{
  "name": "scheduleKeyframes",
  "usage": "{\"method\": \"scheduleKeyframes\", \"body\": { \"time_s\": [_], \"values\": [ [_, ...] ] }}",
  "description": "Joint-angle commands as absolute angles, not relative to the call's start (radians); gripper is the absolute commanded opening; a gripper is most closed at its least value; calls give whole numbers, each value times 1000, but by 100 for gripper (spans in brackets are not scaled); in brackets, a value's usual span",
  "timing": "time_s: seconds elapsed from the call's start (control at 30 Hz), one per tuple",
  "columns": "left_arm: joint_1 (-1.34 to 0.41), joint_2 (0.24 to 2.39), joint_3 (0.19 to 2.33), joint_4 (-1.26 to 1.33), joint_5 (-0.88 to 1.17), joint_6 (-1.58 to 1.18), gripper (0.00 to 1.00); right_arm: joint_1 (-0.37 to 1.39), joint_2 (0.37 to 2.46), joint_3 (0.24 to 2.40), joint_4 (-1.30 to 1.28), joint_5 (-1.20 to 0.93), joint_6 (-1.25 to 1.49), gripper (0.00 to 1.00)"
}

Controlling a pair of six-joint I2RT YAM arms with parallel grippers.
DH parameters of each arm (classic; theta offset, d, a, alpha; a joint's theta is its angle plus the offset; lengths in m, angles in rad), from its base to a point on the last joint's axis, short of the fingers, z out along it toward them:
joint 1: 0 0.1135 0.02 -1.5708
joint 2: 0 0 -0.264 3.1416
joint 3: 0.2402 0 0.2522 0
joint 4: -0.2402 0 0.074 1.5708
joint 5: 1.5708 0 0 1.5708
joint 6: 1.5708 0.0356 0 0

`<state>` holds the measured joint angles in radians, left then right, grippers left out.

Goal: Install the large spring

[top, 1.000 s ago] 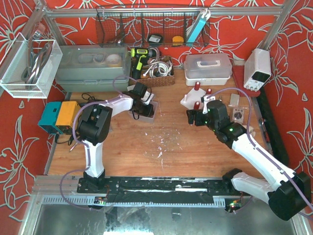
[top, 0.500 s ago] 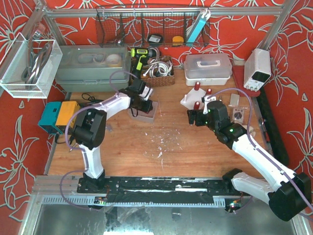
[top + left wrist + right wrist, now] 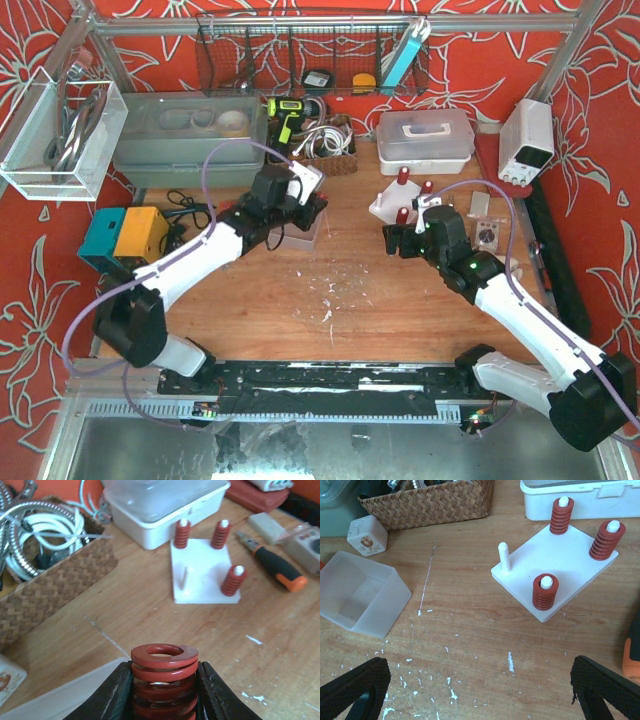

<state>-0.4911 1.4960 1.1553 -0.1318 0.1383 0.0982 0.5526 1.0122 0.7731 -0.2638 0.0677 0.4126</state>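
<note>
The left hand (image 3: 164,692) is closed on the large red spring (image 3: 164,661), its two fingers pressing on opposite sides of the coils, and the open ring at the top is clear. It holds the spring upright above the table (image 3: 125,615), well short of the white plate (image 3: 202,575). Three of the plate's pegs already carry springs and one thin peg (image 3: 185,576) is bare. The right hand (image 3: 480,687) hangs near the plate, spread wide and holding nothing.

The spring looks like stiff painted steel, heavy for its size, and unlikely to give under the grip. Its smooth flat coils could twist or slip, though. The side hold mid-body seems right, since it leaves the bore open to drop over the peg.
</note>
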Motion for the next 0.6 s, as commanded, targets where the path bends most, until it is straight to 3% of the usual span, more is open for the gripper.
{"method": "scheduleKeyframes", "body": {
  "time_s": [0.0, 0.17, 0.3, 0.4, 0.57],
  "values": [
    [-528, 1380, 998, 135, 148, 160, 12, 549, 1015, 830, -332, 34, 453, 99],
    [-619, 1226, 723, 459, 159, 260, 9, 542, 1048, 900, -423, -68, 492, 99],
    [-696, 1179, 580, 651, 164, 320, 8, 543, 1086, 935, -425, -275, 486, 99],
    [-748, 1181, 539, 710, 153, 362, 8, 543, 1120, 960, -419, -423, 483, 89],
    [-800, 1206, 505, 775, 150, 403, 8, 547, 1134, 964, -360, -573, 508, 60]
  ]
}}
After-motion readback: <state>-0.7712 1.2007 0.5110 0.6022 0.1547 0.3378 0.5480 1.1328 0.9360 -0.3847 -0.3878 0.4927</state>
